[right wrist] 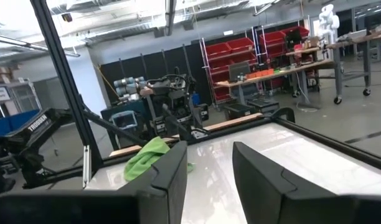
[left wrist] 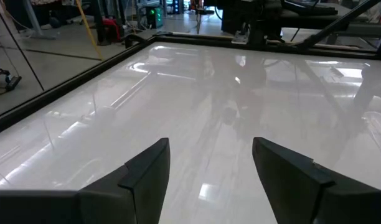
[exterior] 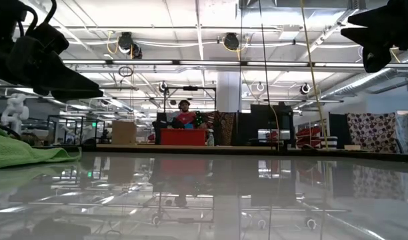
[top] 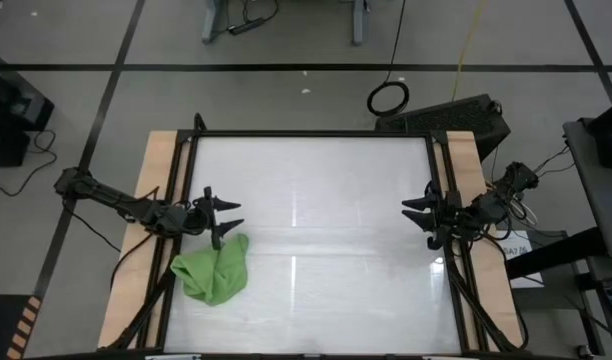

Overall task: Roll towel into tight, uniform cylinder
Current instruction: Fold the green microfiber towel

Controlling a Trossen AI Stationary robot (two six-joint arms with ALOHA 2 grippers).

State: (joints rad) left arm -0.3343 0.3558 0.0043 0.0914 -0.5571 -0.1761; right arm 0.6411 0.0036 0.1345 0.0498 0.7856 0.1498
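White and glossy, the tabletop (top: 316, 250) reflects the ceiling lights, and behind it we see a big workshop with red shelves and benches. We find the towel (top: 214, 268) lying in a loose, crumpled heap near the left edge of the table, not flat and not rolled at all.

Our left gripper (top: 224, 214) hangs above the table with its fingers (left wrist: 150, 171) partly open and nothing between them. The towel is just beside these fingers, a little behind and to the side of the tips, so the left wrist view shows only bare table in front of them. Our right gripper (top: 418, 212) waits at the opposite edge. Its fingers (right wrist: 172, 168) stand partly apart and hold nothing. From them the towel is far away, across the whole table, and we see it beyond the tips in the right wrist view.

We judge that the task is at its very beginning. No fold and no roll is made. We think the cloth must first be spread flat, then rolled from one edge into a tight and even cylinder.
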